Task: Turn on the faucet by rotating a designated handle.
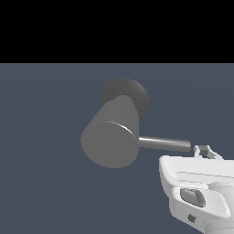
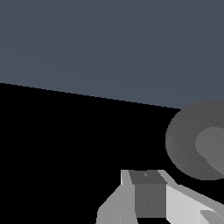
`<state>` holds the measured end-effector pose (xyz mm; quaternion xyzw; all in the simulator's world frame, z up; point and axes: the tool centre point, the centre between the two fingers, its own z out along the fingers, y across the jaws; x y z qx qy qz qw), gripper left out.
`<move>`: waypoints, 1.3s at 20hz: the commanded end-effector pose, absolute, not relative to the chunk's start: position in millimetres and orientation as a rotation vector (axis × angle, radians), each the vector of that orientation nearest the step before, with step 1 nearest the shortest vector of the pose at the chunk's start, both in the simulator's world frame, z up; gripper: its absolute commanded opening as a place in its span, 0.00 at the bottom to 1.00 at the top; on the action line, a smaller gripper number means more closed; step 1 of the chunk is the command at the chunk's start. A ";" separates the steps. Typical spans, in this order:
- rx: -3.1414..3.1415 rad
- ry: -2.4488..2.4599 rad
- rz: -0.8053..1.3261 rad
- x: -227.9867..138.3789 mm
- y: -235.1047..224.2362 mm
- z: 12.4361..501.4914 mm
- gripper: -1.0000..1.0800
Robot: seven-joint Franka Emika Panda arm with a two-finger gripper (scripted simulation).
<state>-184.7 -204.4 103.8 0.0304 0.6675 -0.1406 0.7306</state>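
The faucet point(image 1: 112, 137) is a thick grey cylinder whose flat round end faces the exterior view, rising from a darker round base point(image 1: 132, 93). The handle point(image 1: 164, 143) is a thin grey rod sticking out of the cylinder's side toward the exterior view's right. My white gripper point(image 1: 206, 151) sits just past the rod's free end, at about its height, with a small gap between them. Its fingertips look pressed together and hold nothing. In the wrist view the fingers point(image 2: 146, 192) stand together, and the faucet's base point(image 2: 186, 140) and cylinder point(image 2: 214, 146) show beside them.
A flat blue-grey floor point(image 1: 45, 183) lies all around the faucet. Beyond its far edge is black background. The white hand body point(image 1: 196, 192) fills the lower corner at the exterior view's right.
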 end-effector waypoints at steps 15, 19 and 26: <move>0.133 1.561 -0.133 -185.7 -145.4 76.3 0.00; 0.136 1.566 -0.126 -186.0 -142.7 74.6 0.00; 0.113 1.552 -0.168 -185.1 -158.7 94.7 0.00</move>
